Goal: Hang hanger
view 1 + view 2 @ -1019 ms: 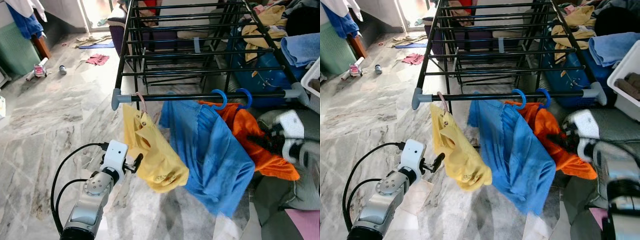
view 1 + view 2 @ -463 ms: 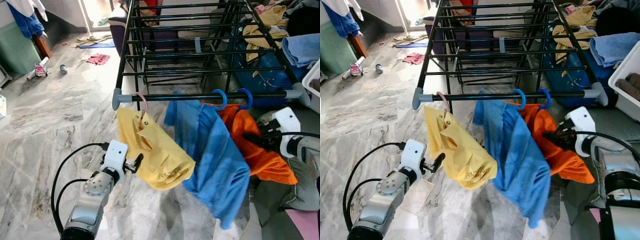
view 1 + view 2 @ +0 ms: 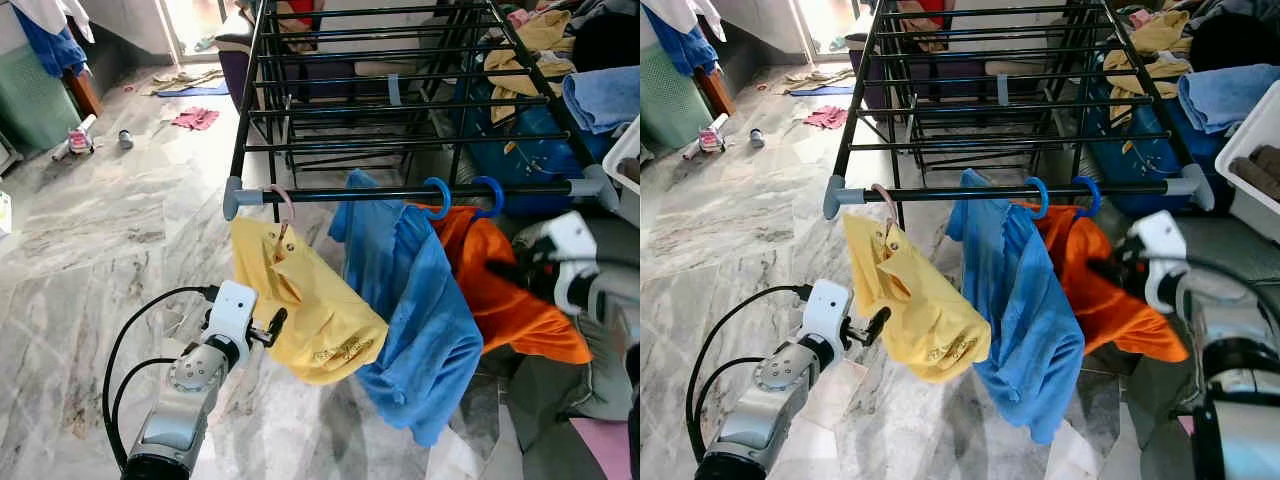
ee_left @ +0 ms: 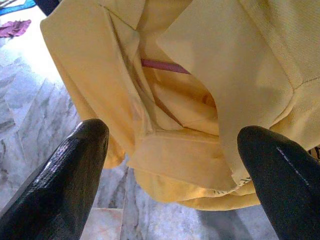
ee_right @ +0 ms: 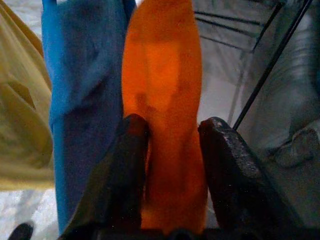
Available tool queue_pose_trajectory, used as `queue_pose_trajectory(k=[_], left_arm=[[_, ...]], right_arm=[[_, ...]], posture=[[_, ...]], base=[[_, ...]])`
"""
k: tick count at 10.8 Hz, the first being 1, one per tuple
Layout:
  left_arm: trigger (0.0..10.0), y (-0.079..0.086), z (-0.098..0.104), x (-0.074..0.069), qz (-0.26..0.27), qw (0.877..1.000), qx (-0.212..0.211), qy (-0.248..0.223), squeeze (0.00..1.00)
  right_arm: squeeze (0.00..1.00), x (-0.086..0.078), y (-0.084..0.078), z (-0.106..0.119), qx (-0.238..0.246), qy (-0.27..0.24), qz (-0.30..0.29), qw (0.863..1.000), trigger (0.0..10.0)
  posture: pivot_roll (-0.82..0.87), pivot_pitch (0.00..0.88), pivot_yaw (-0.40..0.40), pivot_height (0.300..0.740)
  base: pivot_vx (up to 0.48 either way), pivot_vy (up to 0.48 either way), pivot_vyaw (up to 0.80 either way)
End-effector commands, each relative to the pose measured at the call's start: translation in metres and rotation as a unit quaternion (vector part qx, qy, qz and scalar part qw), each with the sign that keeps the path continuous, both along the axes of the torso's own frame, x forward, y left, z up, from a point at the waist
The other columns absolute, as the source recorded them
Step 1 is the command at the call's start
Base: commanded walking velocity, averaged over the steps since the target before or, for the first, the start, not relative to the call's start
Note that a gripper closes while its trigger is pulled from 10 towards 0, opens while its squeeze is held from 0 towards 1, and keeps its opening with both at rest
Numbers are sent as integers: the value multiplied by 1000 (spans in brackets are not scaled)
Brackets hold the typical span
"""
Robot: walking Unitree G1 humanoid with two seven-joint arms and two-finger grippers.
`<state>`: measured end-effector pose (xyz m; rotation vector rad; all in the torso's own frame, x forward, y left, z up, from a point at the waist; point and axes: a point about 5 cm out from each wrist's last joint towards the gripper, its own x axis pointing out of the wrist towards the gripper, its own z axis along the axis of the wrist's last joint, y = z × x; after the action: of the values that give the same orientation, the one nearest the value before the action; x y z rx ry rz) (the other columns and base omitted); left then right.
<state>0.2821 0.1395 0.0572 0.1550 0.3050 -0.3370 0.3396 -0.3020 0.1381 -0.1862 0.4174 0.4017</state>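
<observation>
While hooked on black rail [image 3: 400,192] | yellow shirt [image 3: 305,315]: crumpled, soft

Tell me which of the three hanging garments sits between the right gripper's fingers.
The orange shirt, at the rail's right end on a blue hanger. The right gripper straddles its fabric; the blue shirt and yellow shirt hang farther left.

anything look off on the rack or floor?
Yes. The three garments on the front rail hang skewed rather than straight: the yellow shirt and blue shirt billow sideways, and the orange shirt bunches by the right pincer. Clothes also lie loose on the floor behind.
</observation>
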Motion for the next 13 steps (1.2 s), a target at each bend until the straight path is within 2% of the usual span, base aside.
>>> queue_pose_trajectory(k=[1,10,11,12,13], left_arm=[[10000,2,-1,-1,0,1000,5,4,0],[10000,3,-2,-2,0,1000,6,5,0],[10000,3,-2,-2,0,1000,5,6,0],[10000,3,-3,-2,0,1000,3,6,0],[10000,3,-3,-3,3,1000,1,5,0]], right_arm=[[0,3,4,2,9,-5,9,1000,0],[0,-2,9,-10,14,12,24,1000,0],[0,1,10,-10,20,-2,5,1000,0],[0,9,7,-1,17,-53,-71,996,0],[0,10,8,2,14,-86,-101,991,0]], posture=[[-43,72,33,740],[-44,73,32,740],[-47,72,30,740],[-48,68,26,740],[-50,65,26,740]], base=[[0,0,0],[0,0,0],[0,0,0],[0,0,0],[0,0,0]])
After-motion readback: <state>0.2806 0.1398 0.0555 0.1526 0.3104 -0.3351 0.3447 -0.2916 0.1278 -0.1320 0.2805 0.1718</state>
